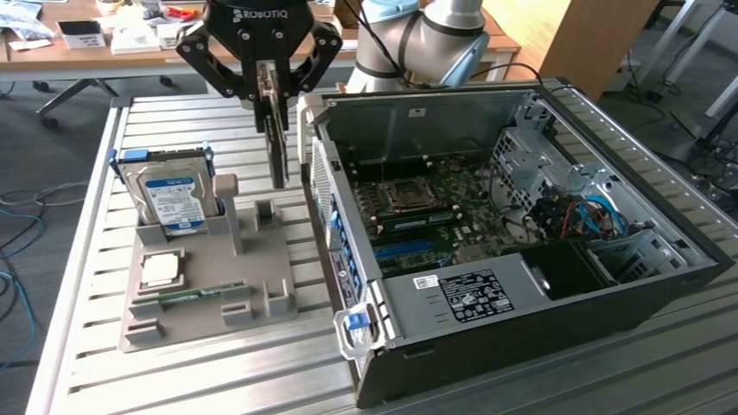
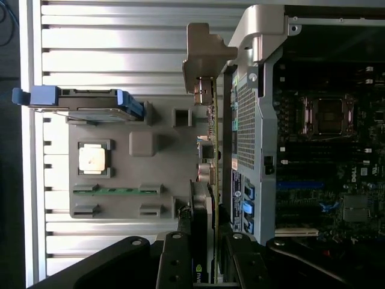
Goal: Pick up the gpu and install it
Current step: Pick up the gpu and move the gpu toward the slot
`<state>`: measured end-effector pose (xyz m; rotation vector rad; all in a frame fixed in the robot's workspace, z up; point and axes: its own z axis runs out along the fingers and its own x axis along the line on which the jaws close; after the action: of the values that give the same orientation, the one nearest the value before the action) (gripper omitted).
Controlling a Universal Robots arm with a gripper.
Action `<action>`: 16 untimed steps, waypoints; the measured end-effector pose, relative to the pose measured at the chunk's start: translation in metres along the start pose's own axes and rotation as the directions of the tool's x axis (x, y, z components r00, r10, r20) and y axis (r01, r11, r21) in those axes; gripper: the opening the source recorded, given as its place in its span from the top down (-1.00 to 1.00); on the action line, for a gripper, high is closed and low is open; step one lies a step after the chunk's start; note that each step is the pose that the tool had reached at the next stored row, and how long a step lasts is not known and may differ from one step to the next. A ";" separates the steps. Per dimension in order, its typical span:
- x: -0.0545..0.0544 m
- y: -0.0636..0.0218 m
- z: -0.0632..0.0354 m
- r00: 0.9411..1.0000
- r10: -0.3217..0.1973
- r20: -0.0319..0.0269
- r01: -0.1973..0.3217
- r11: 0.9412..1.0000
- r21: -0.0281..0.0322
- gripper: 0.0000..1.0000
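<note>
The gpu [image 1: 276, 143] is a thin dark card hanging upright, edge-on, from my gripper [image 1: 270, 86], which is shut on its upper end. It hovers over the grey parts holder [image 1: 248, 259], just beside the near wall of the open computer case [image 1: 438, 121]. In the wrist view the gpu [image 2: 200, 217] runs away from my gripper [image 2: 204, 244], its metal bracket at the far end. It sits between the holder and the case's rear panel [image 2: 252, 138]. The motherboard [image 1: 427, 207] lies exposed inside the case.
On the holder stand a silver hard drive with a blue-white label [image 1: 171, 194], a processor chip [image 1: 162, 270] and a green memory stick [image 1: 190, 294]. All rest on a slatted metal table [image 1: 150, 121]. A cluttered desk [image 1: 104, 39] stands behind.
</note>
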<state>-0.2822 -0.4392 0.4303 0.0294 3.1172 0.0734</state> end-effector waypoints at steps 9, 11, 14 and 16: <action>-0.014 0.0002 0.0003 1.000 0.000 0.000 0.000 1.000 -0.002 0.46; -0.018 0.0003 0.0004 1.000 0.000 0.000 0.000 1.000 -0.003 0.46; -0.023 0.0004 0.0006 1.000 0.000 0.000 0.000 1.000 -0.004 0.46; -0.026 0.0005 0.0007 1.000 0.000 0.000 0.000 1.000 -0.005 0.46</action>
<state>-0.2558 -0.4392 0.4303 0.0294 3.1170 0.0807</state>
